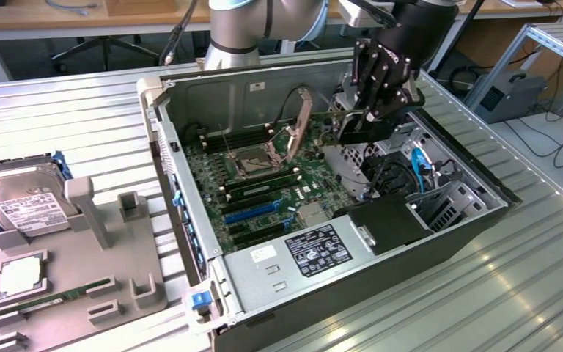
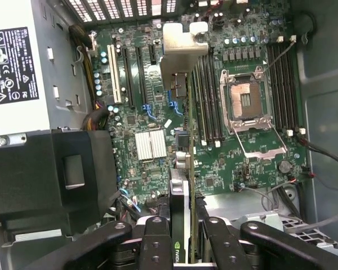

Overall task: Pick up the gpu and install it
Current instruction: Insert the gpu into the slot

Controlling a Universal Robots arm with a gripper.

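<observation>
End effector (image 1: 377, 110) is pinching the gpu (image 1: 360, 132) edge-on inside the open PC case (image 1: 179, 147), at 2 o'clock from the CPU socket (image 1: 257, 161). Your risk: the card looks lined up beside the memory slots (image 2: 205, 101), not over the PCIe slots (image 2: 133, 73). Lowered here, its edge would likely jam on them.

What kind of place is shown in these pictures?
Probably a robotics lab or workshop: a black gripper holds a thin dark graphics card inside an open dark computer case lying on a ribbed metal workbench, with wooden desks behind.
</observation>
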